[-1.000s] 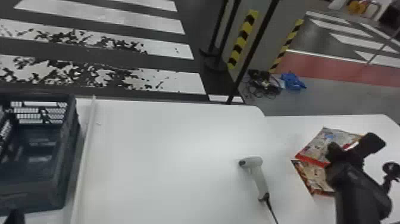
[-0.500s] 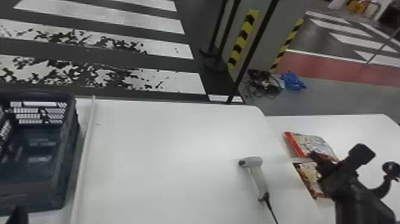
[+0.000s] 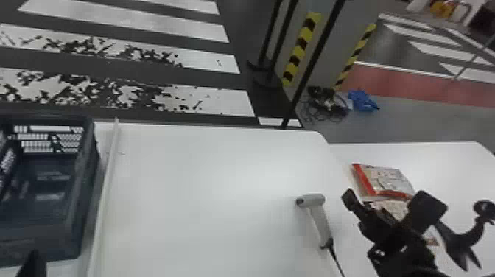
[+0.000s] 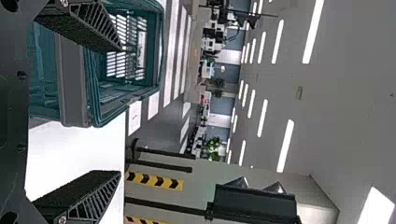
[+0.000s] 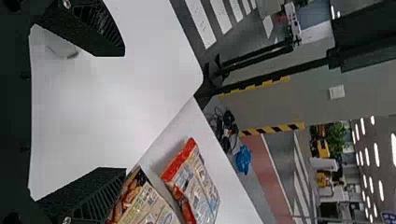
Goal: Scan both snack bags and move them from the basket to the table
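Right hand [image 5: 124,111], wide and empty, had shifted from snack bags [image 5: 198,189] toward handheld scanner [image 3: 319,223]; both bags lay on tabletop [image 5: 189,122]. We judged placing done, withdrawal remaining. Left hand [image 4: 120,111] also wide.

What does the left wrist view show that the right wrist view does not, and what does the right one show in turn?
Left wrist view: the basket, near the open left pincer.
Right wrist view: the open right pincer, a snack bag beside its lower finger, a red-edged snack bag farther off, and a blue item on the floor.
Both: the white table, floor stripes and yellow-black tape.
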Motion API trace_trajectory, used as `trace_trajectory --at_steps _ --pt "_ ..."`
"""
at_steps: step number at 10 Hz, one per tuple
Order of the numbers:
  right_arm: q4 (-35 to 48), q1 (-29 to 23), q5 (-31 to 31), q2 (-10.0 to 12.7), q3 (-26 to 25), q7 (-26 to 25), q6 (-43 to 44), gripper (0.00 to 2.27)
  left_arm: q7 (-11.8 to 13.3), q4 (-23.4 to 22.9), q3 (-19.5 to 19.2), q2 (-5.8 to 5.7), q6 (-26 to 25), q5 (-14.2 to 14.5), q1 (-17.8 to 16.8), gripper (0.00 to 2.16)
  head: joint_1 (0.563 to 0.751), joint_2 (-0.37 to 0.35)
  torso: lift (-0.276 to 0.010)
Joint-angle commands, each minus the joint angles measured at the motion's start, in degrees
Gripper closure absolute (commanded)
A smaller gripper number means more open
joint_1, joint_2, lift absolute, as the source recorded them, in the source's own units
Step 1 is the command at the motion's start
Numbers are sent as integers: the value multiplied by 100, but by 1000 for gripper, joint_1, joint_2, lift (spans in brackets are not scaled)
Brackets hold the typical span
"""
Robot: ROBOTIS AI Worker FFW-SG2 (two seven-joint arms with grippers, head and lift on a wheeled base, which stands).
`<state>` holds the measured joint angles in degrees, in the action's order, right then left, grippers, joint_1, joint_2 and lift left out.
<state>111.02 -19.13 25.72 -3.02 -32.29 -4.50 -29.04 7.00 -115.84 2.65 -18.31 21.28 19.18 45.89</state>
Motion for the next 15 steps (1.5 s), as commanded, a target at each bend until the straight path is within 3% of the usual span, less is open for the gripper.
trace_trajectory --at_steps 1,2,4,6,7,8,9,10,12,15 --pt "913 -838 -234 162 531 -7 570 53 3 -97 16 3 -85 -2 8 53 695 -350 -98" --pt "1273 -1164 -472 294 821 11 570 53 -6 -88 16 12 161 -2 8 53 695 -350 -98" --pt "1712 -1770 -1078 307 1753 301 746 53 -50 -176 7 12 214 -2 52 53 695 -338 -98" --pt "2117 -2350 -2441 307 3133 142 1326 56 -217 -633 34 29 -314 -72 175 53 695 -200 -98" --pt "2205 -2596 -2880 307 3669 134 1484 60 -463 -844 95 29 -718 -151 210 53 695 -124 -98" --pt "2249 -2825 -3091 307 3941 28 1607 60 -516 -914 157 29 -753 -151 236 53 695 -81 -98" --pt "2398 -3062 -3214 307 4029 -42 1660 63 -542 -976 174 3 -753 -151 307 53 695 -1 -98" --pt "2618 -3326 -3196 307 4029 -69 1607 63 -542 -1011 192 -32 -788 -151 403 53 695 11 -98" --pt "2776 -3677 -3082 307 3959 -69 1625 66 -542 -1046 139 -50 -911 -187 588 53 695 12 -98" --pt "2925 -4196 -2942 223 3871 -69 1994 80 -542 -1195 95 47 -911 -178 913 53 695 -1 -98"
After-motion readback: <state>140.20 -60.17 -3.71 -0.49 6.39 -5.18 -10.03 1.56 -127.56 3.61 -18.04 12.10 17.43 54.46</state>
